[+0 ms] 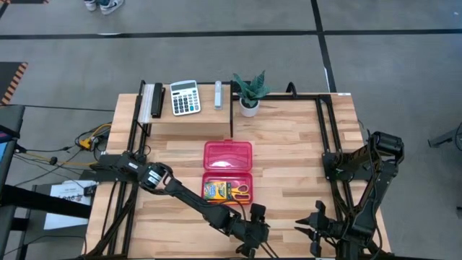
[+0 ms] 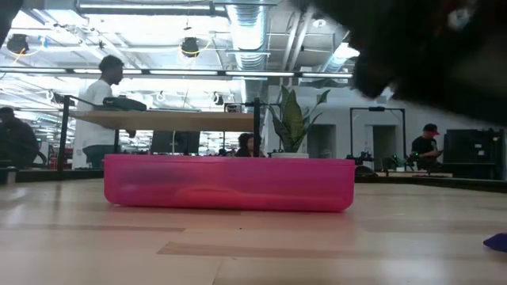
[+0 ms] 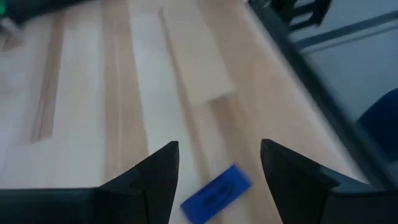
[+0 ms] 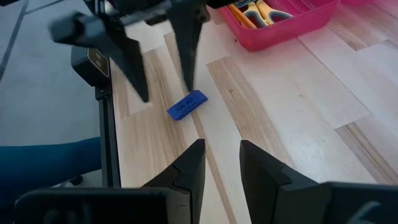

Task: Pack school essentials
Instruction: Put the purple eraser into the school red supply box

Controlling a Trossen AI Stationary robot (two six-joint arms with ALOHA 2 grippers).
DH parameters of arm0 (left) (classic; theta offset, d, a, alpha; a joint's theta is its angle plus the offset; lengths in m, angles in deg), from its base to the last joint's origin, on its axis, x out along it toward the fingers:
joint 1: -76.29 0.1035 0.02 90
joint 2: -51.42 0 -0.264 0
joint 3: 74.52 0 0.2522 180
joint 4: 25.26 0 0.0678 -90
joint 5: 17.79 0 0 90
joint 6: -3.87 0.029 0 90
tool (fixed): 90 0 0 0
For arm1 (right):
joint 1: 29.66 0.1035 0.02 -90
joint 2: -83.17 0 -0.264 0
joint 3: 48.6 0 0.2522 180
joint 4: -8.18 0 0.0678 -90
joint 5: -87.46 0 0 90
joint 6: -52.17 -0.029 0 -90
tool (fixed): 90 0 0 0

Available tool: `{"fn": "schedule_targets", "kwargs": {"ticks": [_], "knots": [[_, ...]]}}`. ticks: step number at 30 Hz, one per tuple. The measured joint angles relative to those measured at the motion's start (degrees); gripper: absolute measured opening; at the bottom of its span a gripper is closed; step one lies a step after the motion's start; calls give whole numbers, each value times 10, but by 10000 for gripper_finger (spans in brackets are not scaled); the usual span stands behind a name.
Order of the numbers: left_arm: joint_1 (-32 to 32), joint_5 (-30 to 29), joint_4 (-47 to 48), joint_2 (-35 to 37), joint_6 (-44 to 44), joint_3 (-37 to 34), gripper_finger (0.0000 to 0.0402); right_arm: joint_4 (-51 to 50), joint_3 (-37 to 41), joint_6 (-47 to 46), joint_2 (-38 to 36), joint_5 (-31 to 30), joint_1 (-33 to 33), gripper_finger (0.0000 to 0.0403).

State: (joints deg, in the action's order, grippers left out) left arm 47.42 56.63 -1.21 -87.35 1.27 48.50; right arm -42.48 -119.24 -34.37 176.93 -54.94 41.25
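**Eraser flanked by the left claw**

The blue eraser (image 3: pixel 216 194) is seen flat on the worktop (image 3: pixel 186 81), apart from the pink case (image 4: pixel 283 25). The left claw (image 3: pixel 219 163) is spread wide above it, empty. The right claw (image 4: pixel 222 160) is parted nearby, empty. The eraser's print cannot be read.

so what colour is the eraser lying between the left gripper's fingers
Blue. The eraser shows best in the right wrist view, below the open left gripper.

A small blue eraser (image 4: pixel 187 104) lies flat on the worktop (image 1: pixel 289 173), well apart from the open pink case (image 1: pixel 228 167), whose tray holds a crayon box (image 1: pixel 214 191) and yellow-handled scissors (image 1: pixel 240 191).
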Motion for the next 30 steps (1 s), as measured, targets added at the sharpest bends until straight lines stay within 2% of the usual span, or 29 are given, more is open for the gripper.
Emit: {"fn": "schedule_targets", "kwargs": {"ticks": [5, 26, 30], "knots": [[2, 10, -42, -1, 7, -24, 212, 0, 0, 0, 0, 0, 0, 107], [10, 18, -53, -7, 9, -30, 212, -1, 0, 0, 0, 0, 0, 107], [11, 54, -65, -18, 14, -30, 212, -1, 0, 0, 0, 0, 0, 107]]}}
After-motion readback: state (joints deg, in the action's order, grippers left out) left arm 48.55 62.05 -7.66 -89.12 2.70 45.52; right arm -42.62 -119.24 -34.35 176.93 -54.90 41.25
